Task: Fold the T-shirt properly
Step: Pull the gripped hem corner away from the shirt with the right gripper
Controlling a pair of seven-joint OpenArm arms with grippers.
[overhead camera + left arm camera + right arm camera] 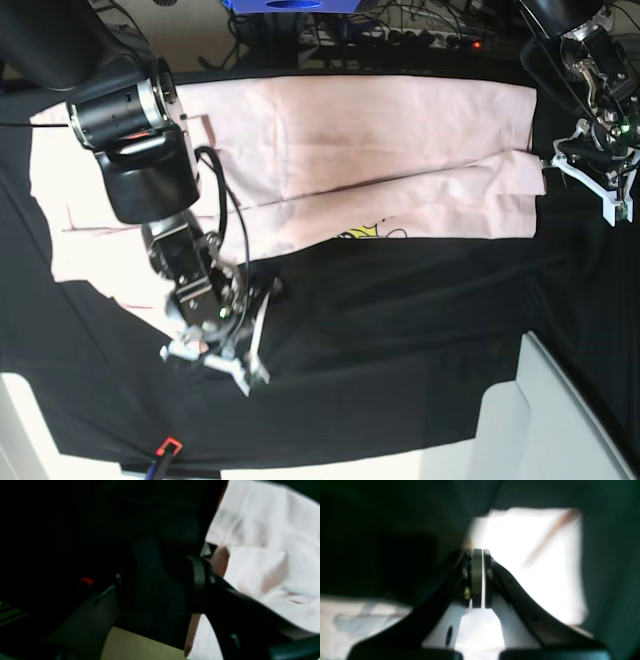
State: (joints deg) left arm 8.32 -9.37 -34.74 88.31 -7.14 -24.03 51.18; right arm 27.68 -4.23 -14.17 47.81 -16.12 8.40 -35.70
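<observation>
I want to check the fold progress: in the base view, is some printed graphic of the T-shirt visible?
Yes, a small strip of yellow and black print shows at the lower edge of the folded pink T-shirt, next to the black cloth.

A black cloth point(400, 330) is lying spread over the bench point(560, 420), whose pale surface is showing at the near edge. A small red-and-black object point(166, 447) is sitting near that edge. Tangled cables point(400, 35) are lying along the far side.
</observation>
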